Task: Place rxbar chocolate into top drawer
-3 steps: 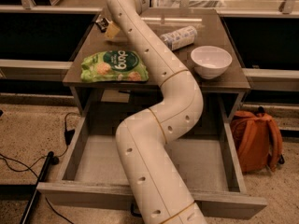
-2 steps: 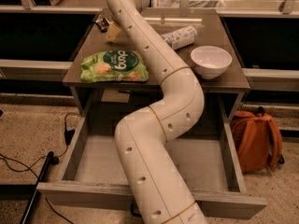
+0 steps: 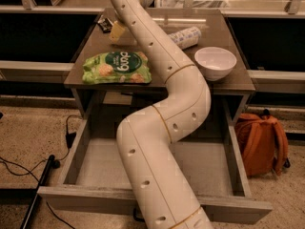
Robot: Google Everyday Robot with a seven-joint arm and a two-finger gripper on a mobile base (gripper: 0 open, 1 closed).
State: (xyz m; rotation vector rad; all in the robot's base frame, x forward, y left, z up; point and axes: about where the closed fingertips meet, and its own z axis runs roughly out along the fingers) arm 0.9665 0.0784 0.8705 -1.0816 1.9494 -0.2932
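One arm [image 3: 181, 94] half-hides gripper [image 3: 116, 31], seemingly beside rxbar chocolate [image 3: 104, 23].

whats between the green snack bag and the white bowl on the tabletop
In the camera view, the robot's white arm crosses between the green snack bag and the white bowl. The gripper is farther back on the left, beside the rxbar chocolate.

The rxbar [image 3: 104, 24], a small flat bar in a black wrapper, lies at the far left corner of the table [image 3: 224, 35], just beside the gripper [image 3: 117, 31]. The drawer [image 3: 86, 198], grey wood-grain, stands pulled open below the table's front edge.
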